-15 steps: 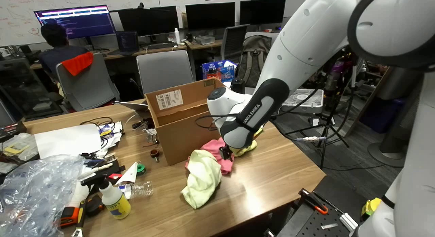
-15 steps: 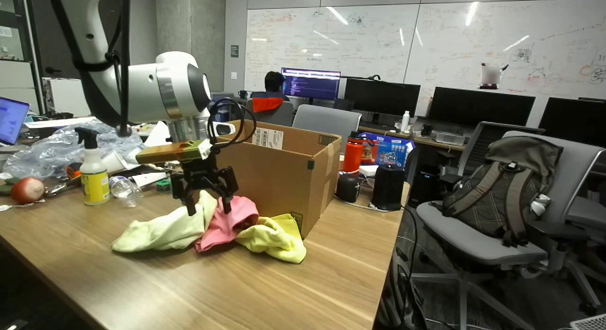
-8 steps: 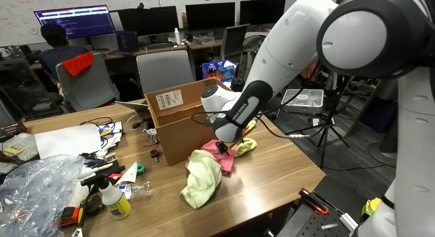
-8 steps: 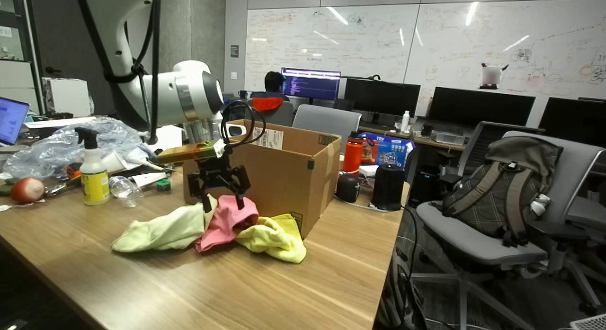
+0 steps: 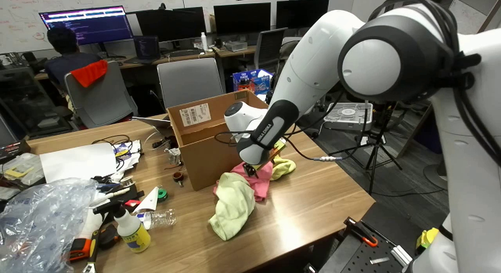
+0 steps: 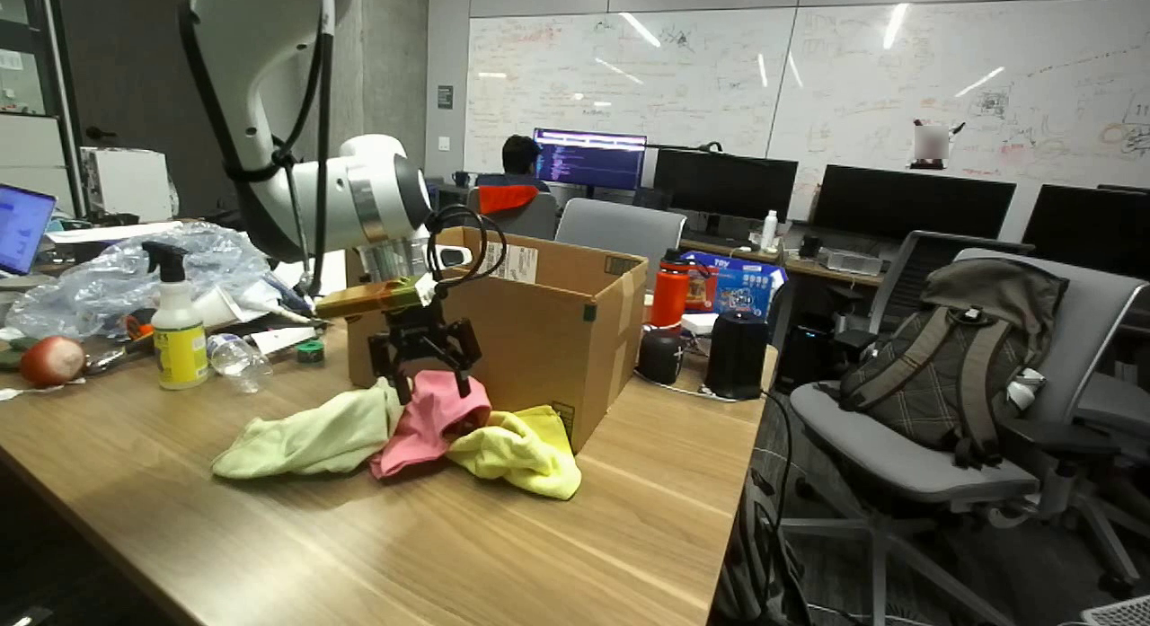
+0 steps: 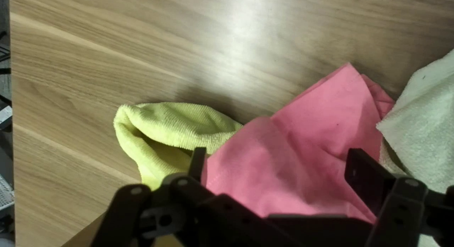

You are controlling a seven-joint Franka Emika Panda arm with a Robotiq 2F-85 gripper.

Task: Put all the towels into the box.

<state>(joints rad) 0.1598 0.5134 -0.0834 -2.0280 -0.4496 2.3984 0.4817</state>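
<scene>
Found the tool (image 6: 433, 392) released, with jaws spread wide, aimed down over the pink towel (image 6: 429, 436). In the wrist view, seen straddling the pink towel with black fingers (image 7: 360, 172) at opposite sides. Cannot tell contact between fingers and pink towel.

Located the yellow towel (image 6: 517, 455) just beside the tool in both exterior views, bunched next to the pink towel, near the foot of the box (image 6: 517, 339). Located the pale cream-yellow towel (image 6: 310, 439) on the opposite side of the tool, lapped partly over the pink towel. Logged all three as lying on the table (image 6: 557, 554), outside the box.

Sighted the box directly behind the tool in an exterior view: brown cardboard, upright, uncovered at the top, with a white label (image 5: 195, 114) on an inner wall. Cannot see its bottom. Noted the white arm (image 5: 309, 73) extending above the tool.

Farther from the tool, past the pale cream-yellow towel, noted an upright spray bottle (image 5: 134, 234), a clear plastic bottle (image 5: 160, 219) on its side, a green roll (image 6: 310, 352) and a crumpled plastic bag (image 5: 43, 222). Past the box from the tool, in an exterior view, noted a red-orange bottle (image 6: 669, 295) and a black cylinder (image 6: 737, 357). Well apart from the tool, noted a backpack (image 6: 934, 374) resting on a gray chair (image 6: 853, 442) and a seated person (image 6: 518, 154) near a lit monitor (image 6: 593, 163).
</scene>
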